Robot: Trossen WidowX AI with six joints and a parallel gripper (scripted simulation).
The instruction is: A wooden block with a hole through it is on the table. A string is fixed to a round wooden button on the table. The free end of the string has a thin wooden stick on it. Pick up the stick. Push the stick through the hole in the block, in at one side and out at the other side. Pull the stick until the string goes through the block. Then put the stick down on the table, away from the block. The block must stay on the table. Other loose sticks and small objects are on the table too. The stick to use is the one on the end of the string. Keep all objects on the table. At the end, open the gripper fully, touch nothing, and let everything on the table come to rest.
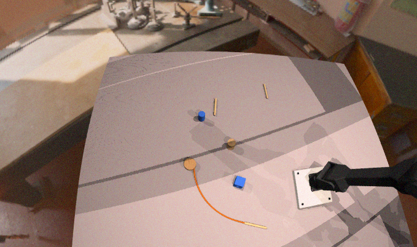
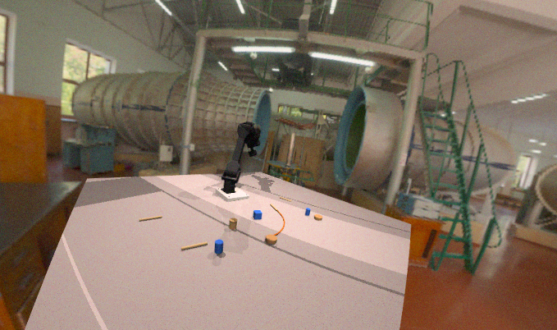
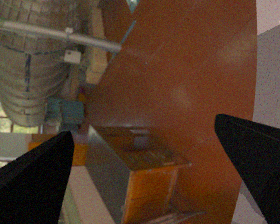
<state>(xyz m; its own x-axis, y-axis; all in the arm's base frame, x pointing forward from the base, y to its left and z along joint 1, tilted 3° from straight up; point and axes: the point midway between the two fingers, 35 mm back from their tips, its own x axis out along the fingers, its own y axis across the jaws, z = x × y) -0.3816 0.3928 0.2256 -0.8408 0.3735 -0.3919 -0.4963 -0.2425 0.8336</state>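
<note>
A small blue block [image 1: 239, 182] [image 2: 257, 214] sits on the table; its hole cannot be made out clearly. A round wooden button [image 1: 190, 164] [image 2: 271, 240] lies flat. An orange string [image 1: 206, 201] [image 2: 284, 224] curves from it to a thin pale stick [image 1: 255, 225] [image 2: 274, 208], which lies on the table on the robot's side of the button. My gripper [image 2: 253, 153] [image 3: 145, 129] is open and empty, high above the table near the robot's base. Its fingers are spread wide in the wrist view. It is out of frame in the top view.
A blue cylinder [image 1: 201, 116] [image 2: 218, 246], a tan cylinder [image 1: 231, 142] [image 2: 233, 224] and two loose sticks [image 1: 215, 107] [image 1: 266, 91] [image 2: 194, 246] [image 2: 150, 218] stand or lie around. The exterior view also shows another blue cylinder [image 2: 308, 212], a wooden disc [image 2: 318, 217] and a loose stick [image 2: 285, 199].
</note>
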